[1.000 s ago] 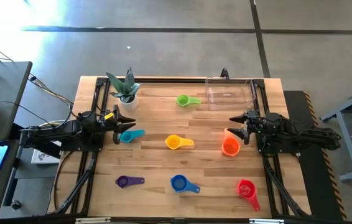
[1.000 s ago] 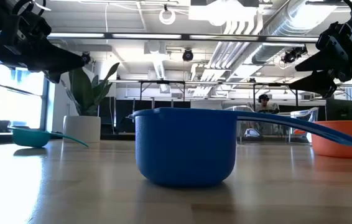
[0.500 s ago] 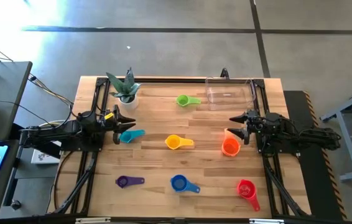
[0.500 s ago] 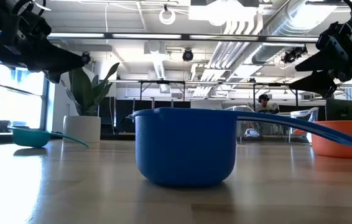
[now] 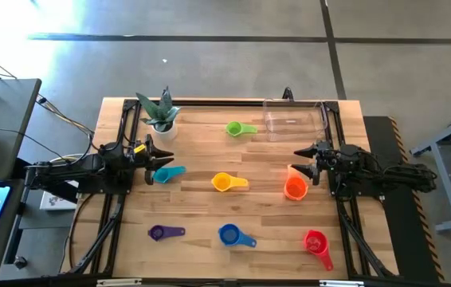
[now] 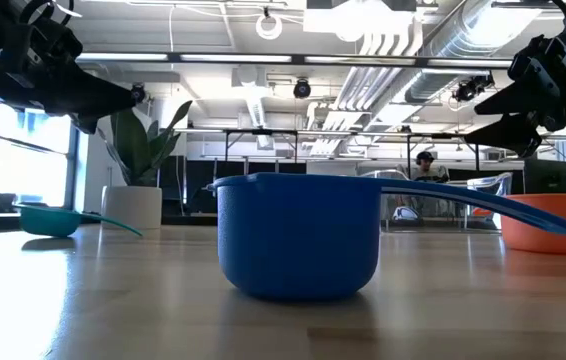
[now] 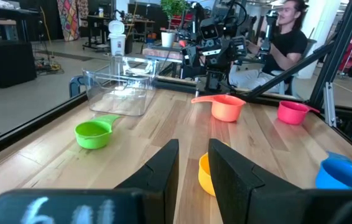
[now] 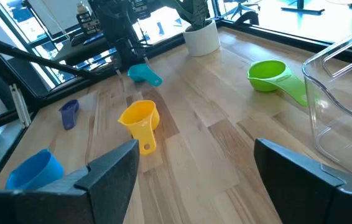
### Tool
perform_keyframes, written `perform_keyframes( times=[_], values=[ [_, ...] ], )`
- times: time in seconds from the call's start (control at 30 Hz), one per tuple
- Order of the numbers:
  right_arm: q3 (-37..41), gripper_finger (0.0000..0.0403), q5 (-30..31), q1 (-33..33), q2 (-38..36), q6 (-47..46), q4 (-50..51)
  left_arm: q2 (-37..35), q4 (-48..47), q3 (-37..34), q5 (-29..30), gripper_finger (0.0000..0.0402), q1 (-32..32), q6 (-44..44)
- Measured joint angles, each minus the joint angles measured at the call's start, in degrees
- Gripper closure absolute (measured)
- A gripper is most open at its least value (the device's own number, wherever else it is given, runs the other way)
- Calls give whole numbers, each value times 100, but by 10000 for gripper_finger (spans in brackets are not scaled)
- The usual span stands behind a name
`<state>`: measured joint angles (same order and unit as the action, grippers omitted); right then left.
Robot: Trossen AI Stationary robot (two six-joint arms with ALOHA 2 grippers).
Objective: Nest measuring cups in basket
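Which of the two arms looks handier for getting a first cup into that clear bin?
Probably the right. Its open claw hangs beside the orange cup, near the basket; the left claw, over the teal cup, sits across the table.

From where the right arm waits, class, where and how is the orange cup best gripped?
Probably by its short handle, coming down from above. The orange cup sits upright beside the open right gripper, handle toward the basket. The flat handle fits between the fingers more easily than the round bowl. The left gripper waits by the teal cup.
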<state>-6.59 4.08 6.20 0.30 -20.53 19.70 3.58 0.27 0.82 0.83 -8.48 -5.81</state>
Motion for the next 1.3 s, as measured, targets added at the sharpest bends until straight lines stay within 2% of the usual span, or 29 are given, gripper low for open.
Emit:
perform_keyframes(
  times=[0.67, 1.07, 1.3],
  values=[
    [0, 94, 0, 1, 0, 0, 0, 0, 0, 1, 2, 326, 0, -1644],
    [0, 94, 0, -1, 0, 0, 5, 1, 5, 14, 78, 326, 0, -1814],
    [1, 94, 0, -1, 0, 0, 24, 10, 2, 513, -181, 326, -1, -1549]
  ],
)
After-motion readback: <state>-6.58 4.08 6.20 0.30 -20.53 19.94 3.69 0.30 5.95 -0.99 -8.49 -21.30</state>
